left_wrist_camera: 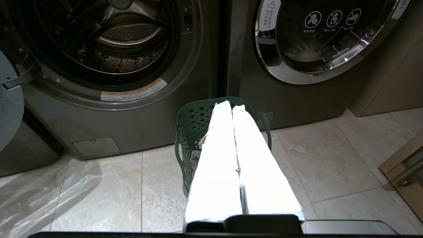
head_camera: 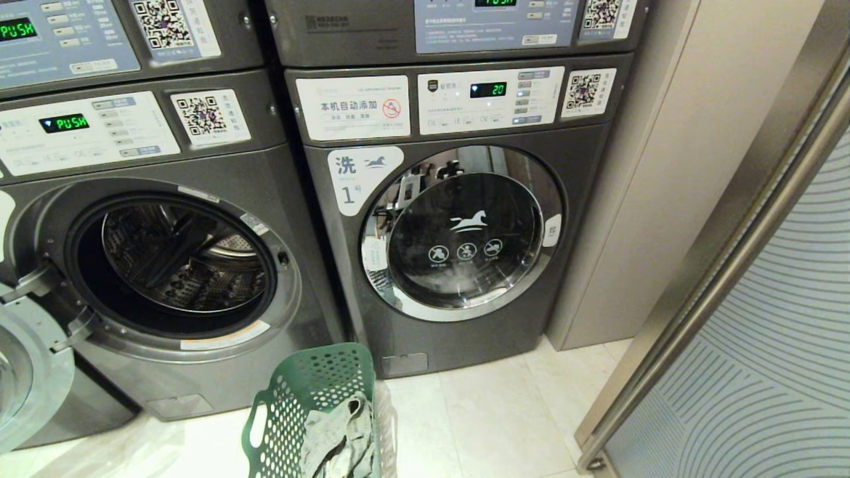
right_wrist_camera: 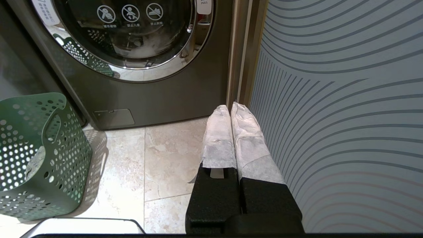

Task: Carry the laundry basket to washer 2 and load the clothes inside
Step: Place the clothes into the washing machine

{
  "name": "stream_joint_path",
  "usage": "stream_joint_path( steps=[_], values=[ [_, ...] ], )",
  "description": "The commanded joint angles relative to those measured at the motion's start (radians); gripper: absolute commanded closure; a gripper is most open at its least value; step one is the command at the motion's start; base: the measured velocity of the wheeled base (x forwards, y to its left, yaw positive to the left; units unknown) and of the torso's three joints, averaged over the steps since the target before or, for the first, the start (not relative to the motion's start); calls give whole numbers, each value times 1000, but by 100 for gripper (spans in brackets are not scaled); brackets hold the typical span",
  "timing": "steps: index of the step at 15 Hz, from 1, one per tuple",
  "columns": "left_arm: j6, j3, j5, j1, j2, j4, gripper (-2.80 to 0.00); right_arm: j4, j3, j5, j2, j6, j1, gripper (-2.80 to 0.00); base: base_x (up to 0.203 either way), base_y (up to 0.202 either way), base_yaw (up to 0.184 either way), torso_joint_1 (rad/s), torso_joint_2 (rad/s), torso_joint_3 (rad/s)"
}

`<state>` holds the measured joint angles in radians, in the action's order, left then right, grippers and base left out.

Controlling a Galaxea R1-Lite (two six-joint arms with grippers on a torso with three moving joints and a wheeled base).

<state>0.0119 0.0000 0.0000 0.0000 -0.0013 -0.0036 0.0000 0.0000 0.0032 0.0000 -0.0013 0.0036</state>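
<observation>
1. Our laundry basket (head_camera: 312,411) stands on the floor before the open washer (head_camera: 179,265), left of washer 1 (head_camera: 458,232), handy for loading; the clothes (head_camera: 339,438) lie inside.
2. Left pincer (left_wrist_camera: 231,107) and right pincer (right_wrist_camera: 229,109) hang closed, empty.

Perforated dark green laundry basket (head_camera: 312,398)

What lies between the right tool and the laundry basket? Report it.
Only bare pale floor tile lies between the shut right tool and the laundry basket, as the right wrist view shows.
</observation>
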Motion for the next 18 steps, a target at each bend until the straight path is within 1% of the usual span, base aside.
stream_joint_path(
  steps=[1,5,6,18],
  values=[
    [0,2,1,0,1,-1,0,0,0,1,0,0,1,0,0,0,0,0,0,0],
    [-1,2,0,0,1,-2,0,0,0,0,2,-2,-1,0,0,0,0,0,0,0],
    [-1,2,2,0,2,-1,0,0,0,1,0,0,0,0,4,104,1,2,1,7],
    [-6,2,2,0,1,-3,0,0,0,0,2,0,1,0,0,193,-1,2,2,3]
  ],
)
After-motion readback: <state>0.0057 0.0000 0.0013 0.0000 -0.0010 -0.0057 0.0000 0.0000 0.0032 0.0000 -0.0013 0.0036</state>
